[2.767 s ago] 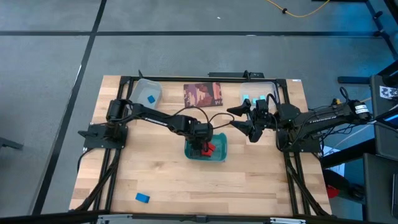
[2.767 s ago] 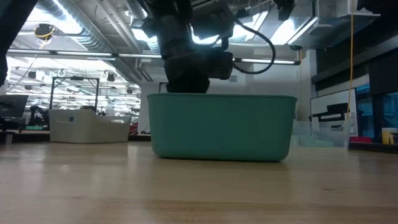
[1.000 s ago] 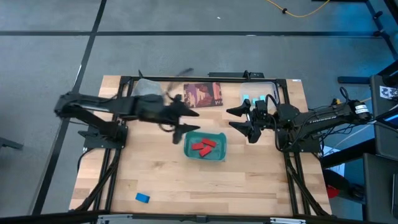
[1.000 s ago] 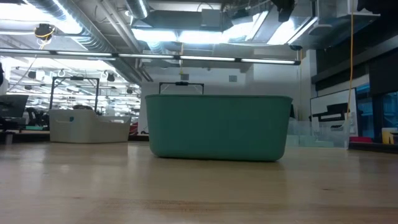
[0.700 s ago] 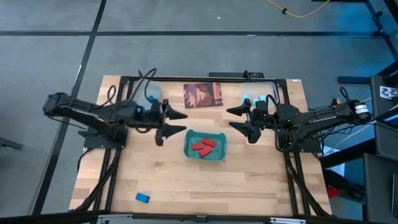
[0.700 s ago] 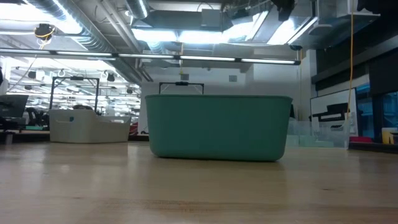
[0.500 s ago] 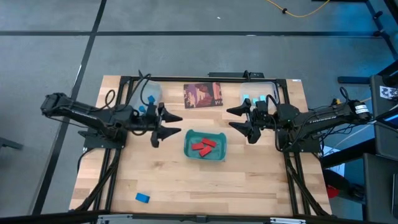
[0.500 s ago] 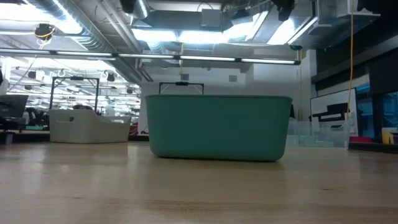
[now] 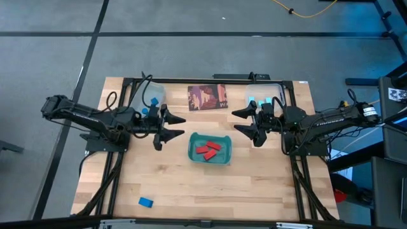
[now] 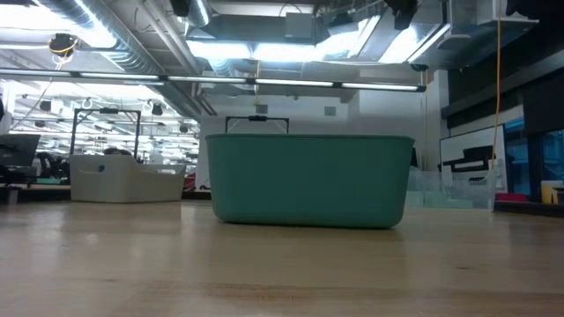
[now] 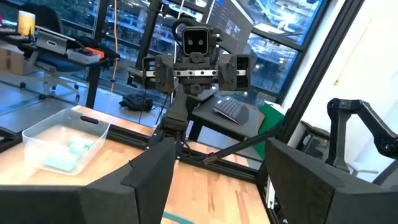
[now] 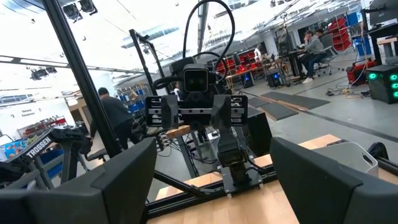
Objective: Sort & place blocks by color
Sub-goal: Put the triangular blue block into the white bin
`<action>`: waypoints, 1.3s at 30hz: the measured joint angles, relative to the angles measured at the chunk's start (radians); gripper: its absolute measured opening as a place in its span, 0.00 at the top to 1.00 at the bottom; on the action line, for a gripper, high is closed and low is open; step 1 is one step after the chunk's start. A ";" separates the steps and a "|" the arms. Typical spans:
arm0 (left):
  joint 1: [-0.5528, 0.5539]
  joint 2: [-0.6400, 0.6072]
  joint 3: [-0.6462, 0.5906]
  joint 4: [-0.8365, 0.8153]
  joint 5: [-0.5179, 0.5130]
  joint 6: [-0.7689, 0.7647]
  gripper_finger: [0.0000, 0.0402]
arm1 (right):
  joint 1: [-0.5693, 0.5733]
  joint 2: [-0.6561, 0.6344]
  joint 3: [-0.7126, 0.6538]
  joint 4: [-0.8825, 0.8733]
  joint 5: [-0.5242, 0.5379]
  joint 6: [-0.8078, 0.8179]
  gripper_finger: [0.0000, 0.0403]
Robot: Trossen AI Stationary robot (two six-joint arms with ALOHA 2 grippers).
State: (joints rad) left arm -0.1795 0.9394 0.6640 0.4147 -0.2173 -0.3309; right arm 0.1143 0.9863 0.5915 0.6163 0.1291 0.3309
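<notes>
A pale wooden table [image 9: 254,184] with visible plank grain carries a teal tray [image 9: 210,149], a smooth rectangular tub with rounded corners that sits near the table's middle. In the low view its matte side wall [image 10: 308,180] stands straight up from the wood. Inside it lie three flat red blocks [image 9: 206,149]; one has its long axis running roughly along the tray's length, slightly tilted, and the others lie just beside it at an angle.

A dark blue block [image 9: 145,202] lies flat near the table's front left corner, its long axis roughly parallel to the front edge. Two more blue blocks sit in a clear plastic bin [image 9: 145,92] at the back left corner. A second clear bin [image 9: 255,95] at the back right holds light cyan blocks [image 9: 252,102]; the left wrist view shows them as a pale heap [image 11: 68,152] in the translucent box. A brownish-red printed card [image 9: 207,97] lies flat at the middle of the back edge.

The left gripper [image 9: 170,126] hangs left of the tray, fingers spread wide and holding nothing. The right gripper [image 9: 243,121] hangs to the right of the tray, its fingers likewise apart and bare.
</notes>
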 joint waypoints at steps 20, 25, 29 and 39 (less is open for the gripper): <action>-0.300 0.159 0.430 -0.948 0.148 -0.139 0.40 | 0.000 0.000 0.000 -0.013 0.001 0.006 0.21; -0.522 0.332 0.522 -1.029 0.053 -0.238 0.40 | 0.000 0.000 0.000 -0.014 0.000 0.006 0.21; -0.662 0.493 0.562 -1.073 0.031 -0.376 0.40 | 0.000 0.000 0.000 -0.019 0.000 0.006 0.21; -0.832 0.778 0.603 -1.122 0.043 -0.535 0.40 | 0.000 0.000 0.000 -0.051 -0.001 0.007 0.21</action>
State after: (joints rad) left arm -1.0118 1.7171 1.2667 -0.7070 -0.1741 -0.8659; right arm 0.1146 0.9863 0.5915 0.5654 0.1280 0.3384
